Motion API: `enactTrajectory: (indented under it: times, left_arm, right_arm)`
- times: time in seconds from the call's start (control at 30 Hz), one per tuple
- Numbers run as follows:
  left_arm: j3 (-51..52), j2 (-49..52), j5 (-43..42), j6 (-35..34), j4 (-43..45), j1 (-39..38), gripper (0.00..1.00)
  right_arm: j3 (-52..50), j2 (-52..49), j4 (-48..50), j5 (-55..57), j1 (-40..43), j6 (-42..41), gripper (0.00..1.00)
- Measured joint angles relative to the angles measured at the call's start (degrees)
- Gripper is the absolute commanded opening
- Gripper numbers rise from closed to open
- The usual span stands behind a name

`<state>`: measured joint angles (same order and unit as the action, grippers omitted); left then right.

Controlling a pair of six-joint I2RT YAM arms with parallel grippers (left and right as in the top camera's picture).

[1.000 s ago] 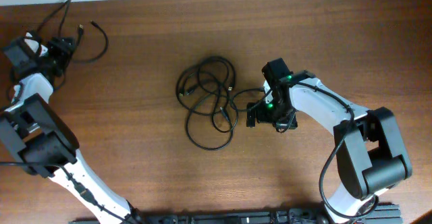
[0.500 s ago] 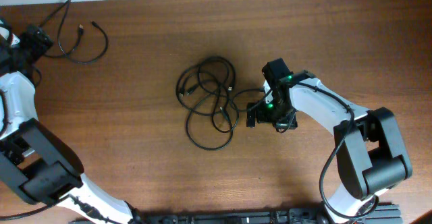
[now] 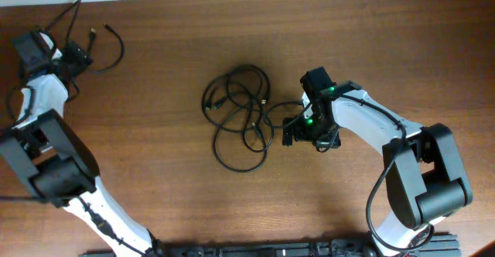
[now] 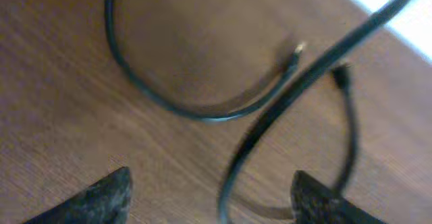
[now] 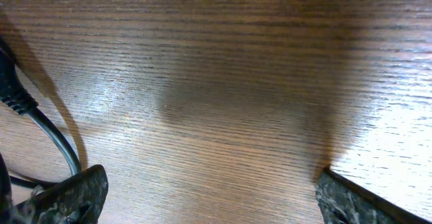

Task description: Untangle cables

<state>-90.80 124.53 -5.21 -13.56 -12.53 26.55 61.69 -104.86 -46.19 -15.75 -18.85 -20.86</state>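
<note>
In the overhead view, how the strands of the tangle [image 3: 240, 118] crossed over and under one another could not be made out. Its plugs were too small to be identified. Just right of the tangle, the right claw [image 3: 288, 133] was largely covered by its own wrist housing. Far to the upper left of the tangle, the loose cable [image 3: 121, 52] was partly hidden behind the left claw [image 3: 75, 57]. The left wrist view was smeared by blur throughout; the fingers [image 4: 101, 197] were cut off by the lower edge, as was the cable passing between them. In the right wrist view only the fingertips [image 5: 67, 197] were shown, at the bottom corners, and a black strand [image 5: 57, 140] was cut off by the left edge.
</note>
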Motion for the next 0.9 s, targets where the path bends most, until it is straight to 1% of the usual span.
enactTrajectory:
  times: [0.03, 0.07, 0.1, 0.2, 0.23, 0.37, 0.43, 0.5, 0.6, 0.63, 0.67, 0.7, 0.73, 0.77, 0.8, 0.83, 0.9]
  left_arm:
    - [0.0, 1.53, 0.09, 0.26, 0.31, -0.02, 0.62]
    - [0.02, 2.16, -0.17, 0.17, 0.98, -0.02, 0.58]
    - [0.02, 2.62, -0.63, 0.13, 1.97, -0.02, 0.43]
    - [0.02, 3.65, -1.81, 0.35, 2.56, -0.13, 0.2]
    - [0.02, 3.89, -1.92, 0.28, 2.51, -0.17, 0.0]
    - [0.02, 4.5, -3.1, -0.33, 1.68, -0.17, 0.0]
    - [0.02, 4.5, -7.85, -4.35, 1.99, -0.15, 0.0]
    - [0.02, 4.55, -13.99, -14.49, 4.33, -0.11, 0.0]
    - [0.02, 4.55, -21.97, -36.96, 7.61, -0.13, 0.0]
    - [0.02, 4.55, -23.69, -43.19, 8.52, -0.13, 0.0]
    - [0.02, 4.55, -24.57, -46.99, 8.96, -0.13, 0.0]
    - [0.02, 4.55, -24.83, -49.07, 8.9, -0.13, 0.0]
    - [0.0, 4.59, -24.79, -50.49, 8.39, -0.13, 0.02]
    - [0.0, 4.76, -24.59, -51.98, 7.37, -0.2, 0.18]
    - [-0.04, 5.35, -24.3, -52.57, 6.73, -0.33, 0.41]
    - [-0.04, 6.19, -23.98, -52.24, 6.6, -0.52, 0.44]
    - [-0.04, 8.46, -23.28, -50.29, 6.32, -1.27, 0.45]
  right_arm:
    - [0.0, 0.0, 0.0, 0.0, 0.0, 0.02, 0.98]
    - [0.02, 0.02, 0.0, 0.0, 0.0, 0.04, 0.98]
    - [-0.04, 0.04, 0.02, 0.02, 0.0, 0.07, 0.98]
    - [-0.04, 0.04, 0.04, 0.02, 0.0, 0.04, 0.98]
    - [-0.04, 0.04, 0.04, 0.02, 0.0, 0.04, 0.98]
    - [-0.04, 0.04, 0.04, 0.02, 0.0, 0.04, 0.98]
    - [-0.04, 0.04, 0.04, 0.02, 0.0, 0.07, 0.98]
    - [-0.04, 0.04, 0.04, 0.02, 0.0, 0.02, 0.98]
    - [-0.04, 0.04, 0.04, 0.02, 0.0, 0.04, 0.98]
    - [-0.04, 0.04, 0.04, 0.02, 0.0, 0.07, 0.98]
    - [-0.04, 0.04, 0.04, 0.02, 0.0, 0.04, 0.98]
    - [-0.04, 0.04, 0.04, 0.02, 0.0, 0.07, 0.98]
    - [-0.04, 0.04, 0.04, 0.02, 0.0, 0.04, 0.98]
    - [-0.04, 0.04, 0.04, 0.02, 0.0, 0.0, 0.98]
    - [-0.04, 0.04, 0.04, 0.02, 0.0, 0.07, 0.98]
    - [-0.04, 0.04, 0.04, 0.02, 0.0, 0.09, 0.98]
    - [-0.04, 0.04, 0.04, 0.0, 0.0, 0.04, 0.98]
